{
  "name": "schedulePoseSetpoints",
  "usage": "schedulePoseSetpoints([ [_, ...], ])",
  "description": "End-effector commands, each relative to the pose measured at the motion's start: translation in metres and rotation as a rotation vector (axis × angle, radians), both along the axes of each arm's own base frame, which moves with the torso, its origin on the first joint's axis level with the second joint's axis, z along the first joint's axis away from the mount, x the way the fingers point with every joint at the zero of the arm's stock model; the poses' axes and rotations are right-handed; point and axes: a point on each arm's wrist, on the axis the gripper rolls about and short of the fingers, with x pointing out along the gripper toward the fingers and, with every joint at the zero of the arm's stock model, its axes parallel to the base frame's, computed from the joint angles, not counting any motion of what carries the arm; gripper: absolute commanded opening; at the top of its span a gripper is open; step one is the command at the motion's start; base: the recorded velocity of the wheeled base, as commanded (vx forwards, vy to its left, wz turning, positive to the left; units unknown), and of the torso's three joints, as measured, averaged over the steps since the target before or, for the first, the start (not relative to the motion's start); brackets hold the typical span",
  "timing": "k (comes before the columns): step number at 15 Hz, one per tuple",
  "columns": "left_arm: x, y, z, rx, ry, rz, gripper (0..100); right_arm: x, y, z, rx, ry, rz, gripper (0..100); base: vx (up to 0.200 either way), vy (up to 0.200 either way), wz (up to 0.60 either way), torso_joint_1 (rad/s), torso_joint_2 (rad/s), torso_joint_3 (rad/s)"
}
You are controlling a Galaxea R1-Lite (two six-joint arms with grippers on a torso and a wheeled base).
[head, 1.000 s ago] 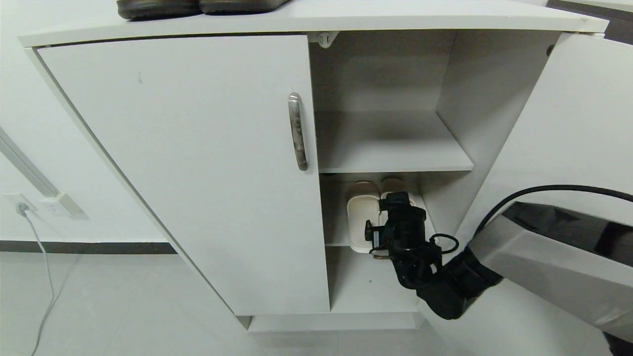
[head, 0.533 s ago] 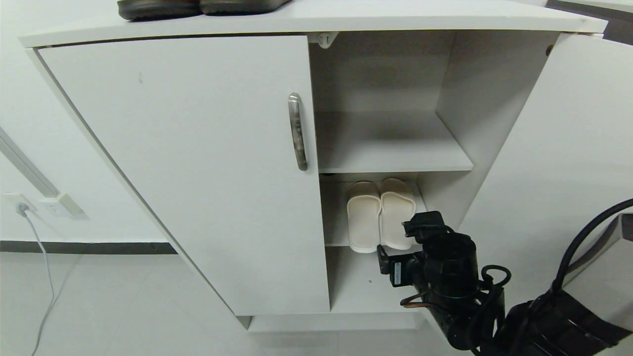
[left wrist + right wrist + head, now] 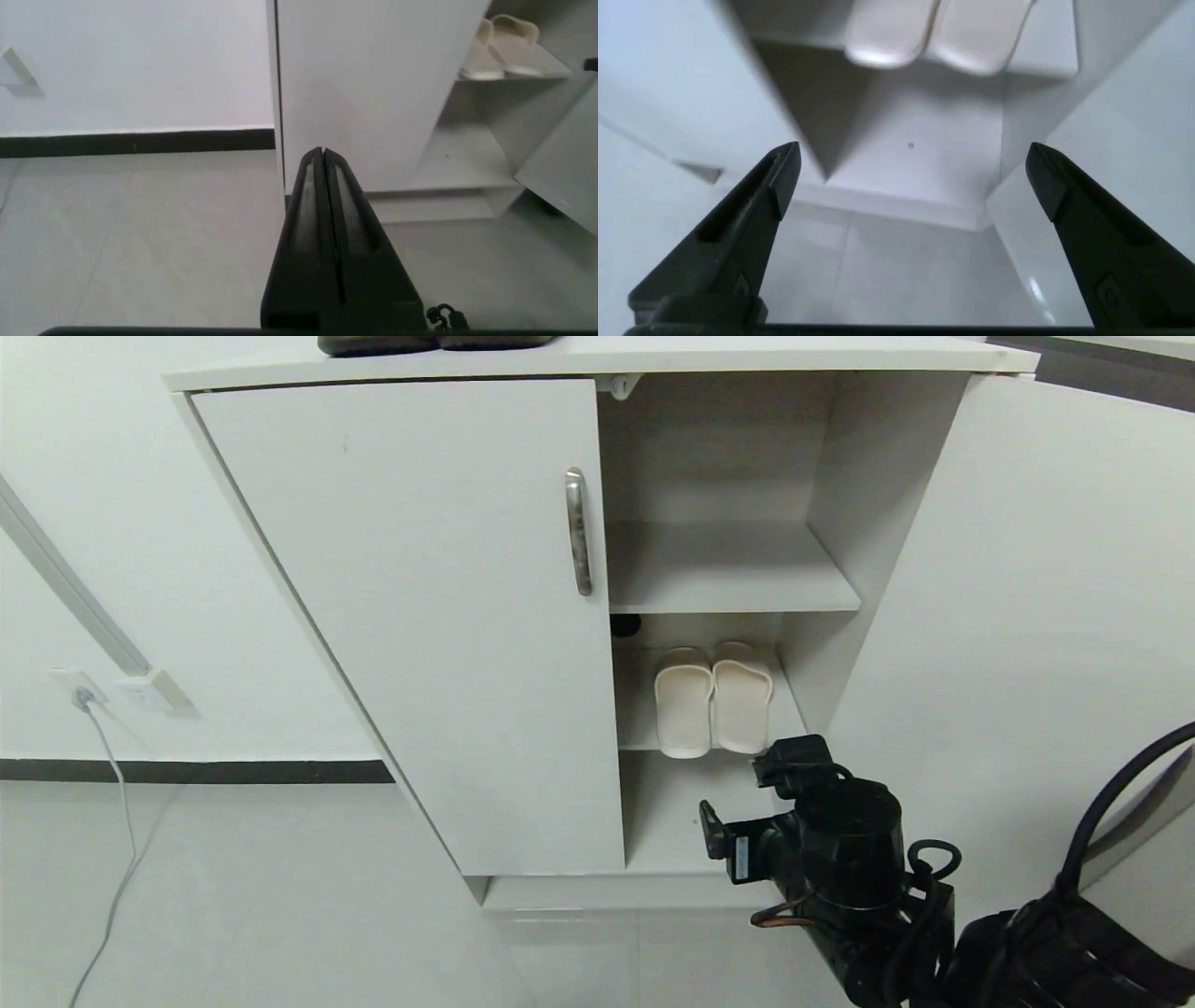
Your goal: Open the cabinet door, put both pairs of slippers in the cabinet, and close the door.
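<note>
With the white pair (image 3: pixel 713 698) on the middle shelf, the right gripper (image 3: pixel 752 793), wide open and empty, should probably rise clear of the shelves toward the dark pair (image 3: pixel 429 342) atop the cabinet (image 3: pixel 420 616); the left gripper (image 3: pixel 322 154) sits closed, empty.

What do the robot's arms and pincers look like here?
The right pincer is matte black with two long tapering fingers and a small white label at its base; black cables loop round its black wrist. The left pincer is black too, with slim fingers.
</note>
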Motion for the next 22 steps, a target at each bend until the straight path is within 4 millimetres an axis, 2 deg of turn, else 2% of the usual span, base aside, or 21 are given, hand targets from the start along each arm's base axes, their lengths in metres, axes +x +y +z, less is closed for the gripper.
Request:
schedulePoseSetpoints([
  [1,0.000,0.000,0.000,0.000,0.002,0.001,0,-0.001,0.003,0.002,0.002,-0.006,0.010,100,0.000,0.000,0.00,0.000,0.00,0.000],
  [9,0.000,0.000,0.000,0.003,0.004,-0.004,0,-0.008,0.004,0.006,0.000,-0.014,0.028,100,0.000,0.000,0.00,0.000,0.00,0.000],
  [22,0.000,0.000,0.000,0.003,0.002,-0.004,0,-0.015,0.008,0.006,-0.001,-0.014,0.048,100,0.000,0.000,0.00,0.001,0.00,0.148],
])
